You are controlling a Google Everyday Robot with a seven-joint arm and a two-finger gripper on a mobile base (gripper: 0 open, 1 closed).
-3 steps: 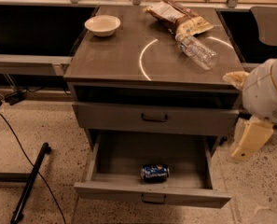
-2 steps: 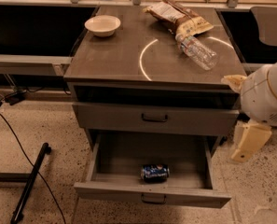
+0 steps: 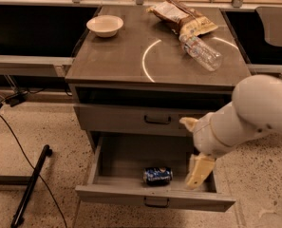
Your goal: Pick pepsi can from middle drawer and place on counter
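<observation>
The pepsi can [image 3: 157,175] lies on its side near the front of the open middle drawer [image 3: 155,198], the cabinet's lowest one, pulled out. My gripper [image 3: 192,148] hangs on the white arm coming in from the right. It is over the drawer's right part, just right of the can and above it, not touching it. Its two cream fingers are spread apart and hold nothing. The counter [image 3: 117,56] is the grey-brown cabinet top with pale arcs.
On the counter stand a white bowl [image 3: 105,25] at the back left, a chip bag [image 3: 181,15] at the back, and a clear plastic bottle [image 3: 201,52] lying at the right. The drawer above [image 3: 150,119] is shut. A black pole [image 3: 31,184] and cable lie on the floor at left.
The arm has swung left and down from beside the cabinet, and the gripper is now over the open drawer's right side near the can. The can has not moved.
</observation>
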